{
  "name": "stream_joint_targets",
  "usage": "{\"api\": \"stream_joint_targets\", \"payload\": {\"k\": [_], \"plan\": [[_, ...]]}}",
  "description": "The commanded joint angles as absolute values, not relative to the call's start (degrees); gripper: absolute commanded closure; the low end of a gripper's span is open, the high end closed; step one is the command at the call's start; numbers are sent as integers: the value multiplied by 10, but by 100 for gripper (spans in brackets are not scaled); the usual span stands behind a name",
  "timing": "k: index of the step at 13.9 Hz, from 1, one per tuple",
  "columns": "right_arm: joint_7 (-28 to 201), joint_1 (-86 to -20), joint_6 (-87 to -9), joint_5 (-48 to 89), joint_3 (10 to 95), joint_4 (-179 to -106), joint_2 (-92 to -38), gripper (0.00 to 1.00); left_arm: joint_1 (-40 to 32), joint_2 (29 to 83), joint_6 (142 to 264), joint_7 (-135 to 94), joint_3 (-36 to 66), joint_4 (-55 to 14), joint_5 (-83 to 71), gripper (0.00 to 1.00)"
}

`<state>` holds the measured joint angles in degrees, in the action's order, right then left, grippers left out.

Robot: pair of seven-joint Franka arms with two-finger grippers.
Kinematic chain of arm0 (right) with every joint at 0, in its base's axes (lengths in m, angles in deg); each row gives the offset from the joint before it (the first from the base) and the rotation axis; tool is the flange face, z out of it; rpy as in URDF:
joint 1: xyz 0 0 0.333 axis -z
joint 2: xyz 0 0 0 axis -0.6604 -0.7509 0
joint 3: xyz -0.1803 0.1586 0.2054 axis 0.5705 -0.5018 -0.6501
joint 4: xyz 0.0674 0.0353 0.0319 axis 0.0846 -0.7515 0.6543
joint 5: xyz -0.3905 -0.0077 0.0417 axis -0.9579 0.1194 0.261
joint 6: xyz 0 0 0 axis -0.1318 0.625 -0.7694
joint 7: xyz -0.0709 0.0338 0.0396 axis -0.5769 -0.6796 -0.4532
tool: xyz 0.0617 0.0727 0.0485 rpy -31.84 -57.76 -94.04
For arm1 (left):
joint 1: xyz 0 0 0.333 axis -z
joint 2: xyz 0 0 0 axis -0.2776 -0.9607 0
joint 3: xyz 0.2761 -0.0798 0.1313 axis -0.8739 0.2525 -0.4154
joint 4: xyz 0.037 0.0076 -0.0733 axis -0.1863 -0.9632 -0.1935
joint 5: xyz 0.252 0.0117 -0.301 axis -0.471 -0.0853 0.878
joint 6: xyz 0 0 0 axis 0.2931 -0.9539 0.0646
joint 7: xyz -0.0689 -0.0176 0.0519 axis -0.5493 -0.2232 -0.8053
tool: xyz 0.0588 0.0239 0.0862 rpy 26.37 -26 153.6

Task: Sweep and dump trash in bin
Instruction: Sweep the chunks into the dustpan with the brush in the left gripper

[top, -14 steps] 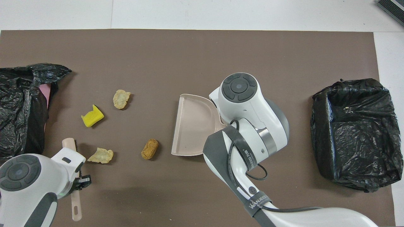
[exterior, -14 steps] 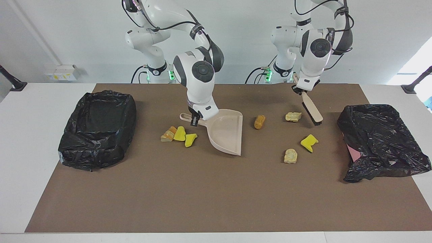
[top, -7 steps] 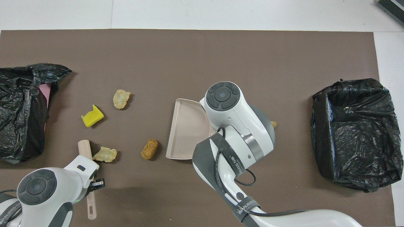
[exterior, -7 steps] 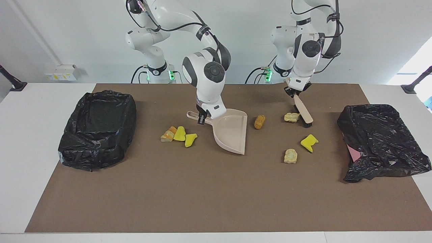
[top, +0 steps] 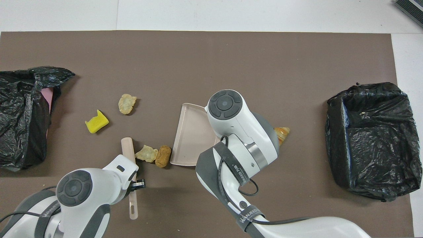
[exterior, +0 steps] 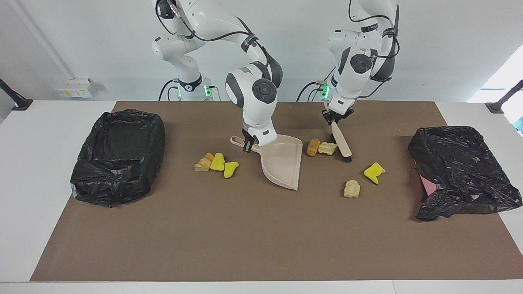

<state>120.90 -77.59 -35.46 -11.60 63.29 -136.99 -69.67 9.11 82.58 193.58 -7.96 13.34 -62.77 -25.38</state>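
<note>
1 tabletop [exterior: 261, 245]; clock read in the facing view, 12 toward the robots. 2 black-bagged bins: one [exterior: 110, 183] at 9 o'clock, the right arm's end, the other [exterior: 461, 171] at 3 o'clock, the left arm's end.

Dustpan [exterior: 282, 163] mid-tabletop, open mouth facing 3 o'clock, lip running roughly 12 to 6. Right tool [exterior: 247, 145] is clamped tight on the pan's handle at its 10 o'clock corner.

Brush [exterior: 341, 143] slants 11 to 5, bristles down at the 5 end. Left tool [exterior: 333, 119] is pinched on its handle.

7 trash lumps, none in the pan yet. The key pair: orange-brown lump [exterior: 313, 147] and pale lump [exterior: 327, 148], touching, between lip and brush. They sit at the 12 end of the lip; the brush is at their 3 o'clock, against the pale one. My read: the stroke has to run toward 9 o'clock, and the aim is marginal since they could slip past the lip's 12 end.

Yellow wedge [exterior: 374, 172] and pale lump [exterior: 352, 188] lie at 4 o'clock of the brush, well apart from it. Cluster of 3 [exterior: 215, 163] at the pan's 9 o'clock, on its closed side.
</note>
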Motion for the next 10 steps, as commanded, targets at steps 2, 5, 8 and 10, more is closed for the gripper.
{"api": "stream_joint_targets", "payload": {"k": [2,5,8,10], "plan": [[1199,-772,-363,-106,631,-1374,-693,100,177,721,1989,-82,128,-553,-190,100],[1199,-770,-362,-105,631,-1375,-693,100,221,683,1998,-81,129,-488,-153,100],[1199,-770,-364,-106,631,-1382,-691,100,223,662,1989,-74,127,-447,-153,100],[1198,-770,-364,-105,631,-1382,-690,100,201,665,1984,-77,124,-446,-156,100]]}}
